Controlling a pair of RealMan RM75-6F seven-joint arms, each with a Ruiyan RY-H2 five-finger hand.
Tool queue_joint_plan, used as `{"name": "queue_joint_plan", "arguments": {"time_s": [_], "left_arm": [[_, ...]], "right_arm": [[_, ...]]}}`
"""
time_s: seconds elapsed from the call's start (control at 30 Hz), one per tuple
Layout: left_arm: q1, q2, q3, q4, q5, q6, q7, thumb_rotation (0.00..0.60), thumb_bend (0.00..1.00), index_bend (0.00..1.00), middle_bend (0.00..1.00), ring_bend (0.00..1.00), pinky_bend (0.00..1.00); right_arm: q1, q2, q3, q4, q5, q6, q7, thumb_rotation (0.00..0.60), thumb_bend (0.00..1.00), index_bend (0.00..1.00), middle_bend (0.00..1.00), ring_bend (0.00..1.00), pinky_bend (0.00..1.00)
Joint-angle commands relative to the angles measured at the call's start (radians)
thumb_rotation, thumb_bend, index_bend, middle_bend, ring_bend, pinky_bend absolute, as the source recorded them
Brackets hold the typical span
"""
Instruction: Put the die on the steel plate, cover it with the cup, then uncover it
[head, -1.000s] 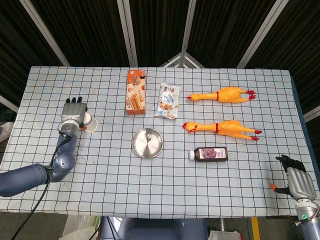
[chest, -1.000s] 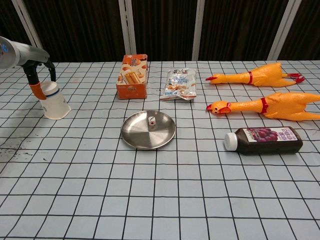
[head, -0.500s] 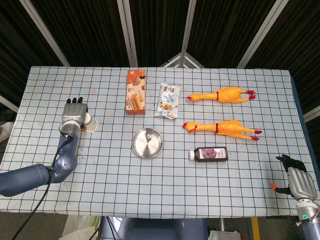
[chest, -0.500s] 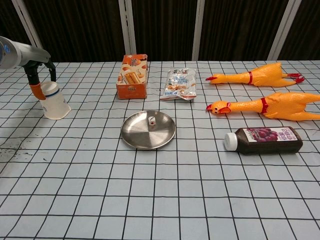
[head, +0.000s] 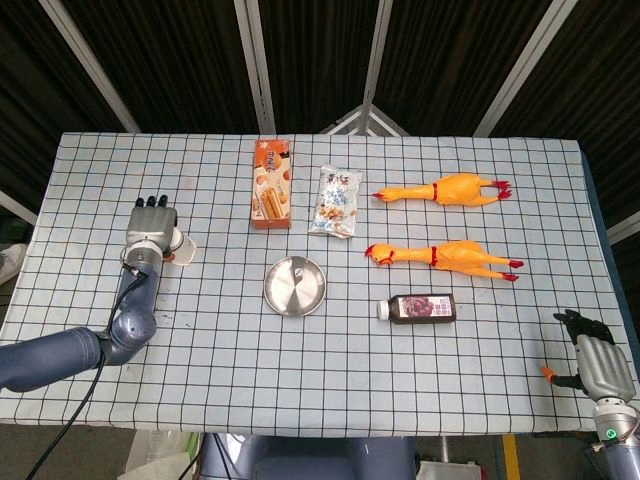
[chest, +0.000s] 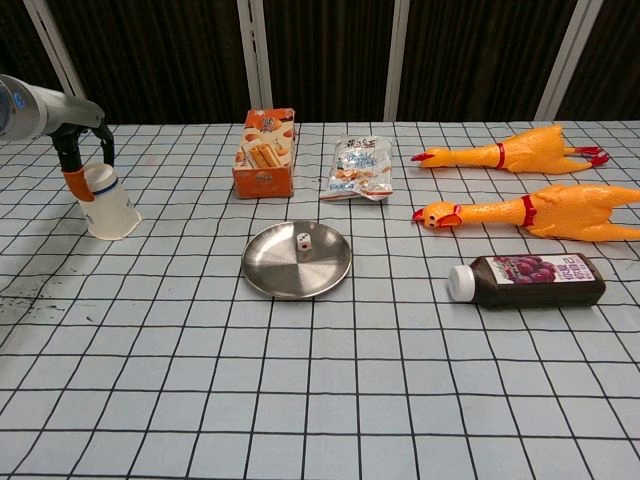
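Note:
A small white die (chest: 304, 240) lies on the round steel plate (chest: 270, 280), in the plate's far half. The same plate (head: 280, 297) sits mid-table in the head view. The white paper cup (chest: 108, 205) stands mouth-down at the far left, well away from the plate. My left hand (head: 150, 228) is against the cup (head: 181, 243) and holds it, its orange-tipped thumb at the cup's side. In the chest view that left hand (chest: 75, 150) shows, its fingers at the cup's top. My right hand (head: 593, 360) hovers over the table's near right corner, holding nothing.
An orange snack box (chest: 266, 152) and a snack bag (chest: 358, 168) lie behind the plate. Two rubber chickens (chest: 510, 152) (chest: 530, 213) lie at the right. A dark bottle (chest: 528, 280) lies on its side right of the plate.
The left hand has shifted very slightly at the cup. The cup, die and right hand stay where they were.

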Motion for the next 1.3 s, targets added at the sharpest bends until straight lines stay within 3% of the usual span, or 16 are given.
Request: {"name": "queue_joint_plan", "arguments": {"time_s": [0.03,0.57,0.73,0.93,1.1,1.3], "left_arm": [[-0.002,0.003,0.000,0.000,0.000,-0.002,-0.003,0.600,0.36,0.35,0.02,0.00,0.00],[-0.002,-0.003,0.010,0.014,0.005,-0.007,-0.032,0.600,0.39,0.39,0.04,0.00,0.00],[0.000,0.006,-0.013,-0.001,0.016,-0.024,-0.072,0.600,0.43,0.42,0.06,0.00,0.00],[-0.006,0.082,-0.064,-0.109,0.030,-0.017,-0.121,0.600,0.44,0.42,0.06,0.00,0.00],[-0.025,0.191,-0.130,-0.312,0.023,0.047,-0.147,0.600,0.44,0.43,0.06,0.00,0.00],[-0.062,0.272,-0.163,-0.505,-0.005,0.149,-0.126,0.600,0.44,0.43,0.06,0.00,0.00]], "right_arm": [[0.000,0.001,0.000,0.000,0.002,0.000,-0.001,0.600,0.23,0.18,0.10,0.10,0.00],[0.000,0.002,-0.001,-0.003,0.016,-0.006,-0.009,0.600,0.23,0.18,0.10,0.10,0.00],[0.001,0.002,-0.001,0.000,0.023,-0.013,-0.009,0.600,0.23,0.18,0.10,0.10,0.00],[0.002,0.002,0.001,-0.001,0.022,-0.014,-0.006,0.600,0.23,0.19,0.10,0.10,0.00],[0.003,0.005,0.002,-0.007,0.013,-0.013,0.006,0.600,0.23,0.19,0.10,0.10,0.00],[-0.001,0.013,0.000,-0.016,-0.004,-0.010,0.028,0.600,0.23,0.20,0.10,0.10,0.00]]}}
